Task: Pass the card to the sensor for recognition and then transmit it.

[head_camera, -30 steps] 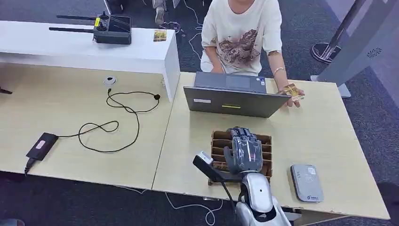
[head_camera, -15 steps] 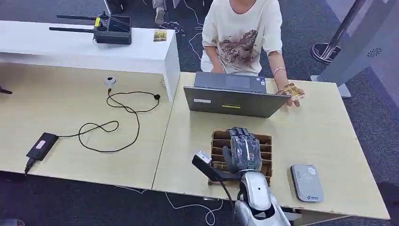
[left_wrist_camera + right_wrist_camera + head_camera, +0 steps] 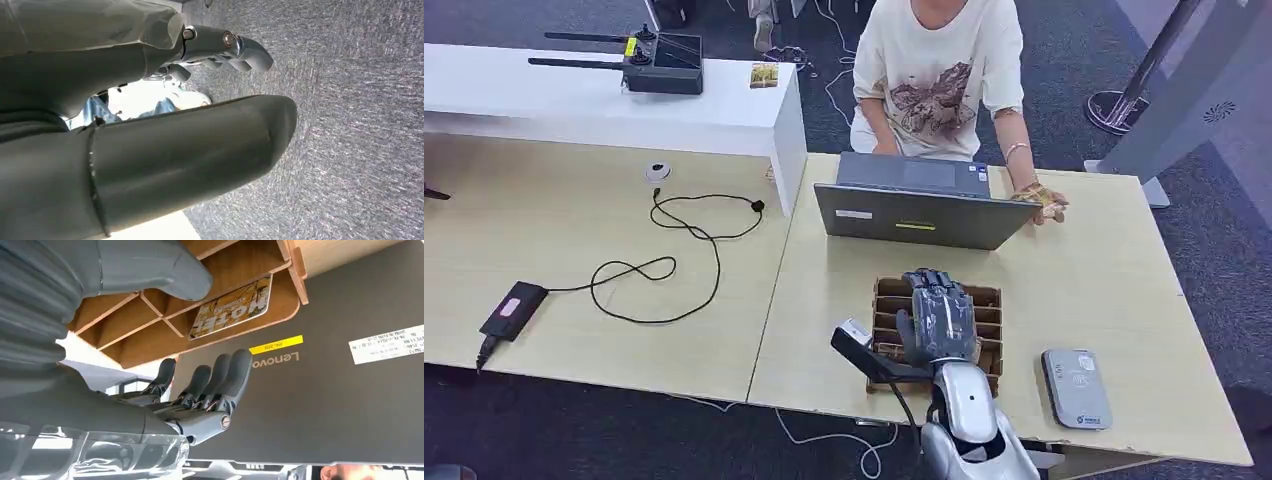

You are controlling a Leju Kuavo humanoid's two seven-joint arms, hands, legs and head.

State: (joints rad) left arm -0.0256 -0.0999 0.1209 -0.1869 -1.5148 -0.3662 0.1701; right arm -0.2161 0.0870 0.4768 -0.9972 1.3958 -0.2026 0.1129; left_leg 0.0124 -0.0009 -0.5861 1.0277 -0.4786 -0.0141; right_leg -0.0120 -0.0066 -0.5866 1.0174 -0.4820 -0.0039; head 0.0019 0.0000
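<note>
While hovering over the wooden slotted tray (image 3: 989, 300) at the table's (image 3: 1104, 290) near edge, right hand (image 3: 941, 318) spreading fingers (image 3: 235, 371) apart, holding nothing. Lying flat in a tray compartment beside the thumb, at 9 o'clock from the hand, not touching it: card (image 3: 231, 307) printed "MOTEL". Sitting at 3 o'clock from the hand, well apart: grey sensor (image 3: 1075, 388). Standing beyond the tray at 12 o'clock: laptop (image 3: 914, 215). Hanging over carpet, fingers curling in on nothing: left hand (image 3: 165, 130).

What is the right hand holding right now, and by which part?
Nothing. The right hand hovers over the wooden slotted tray, fingers apart; the card sits ungripped in a slot.
</note>
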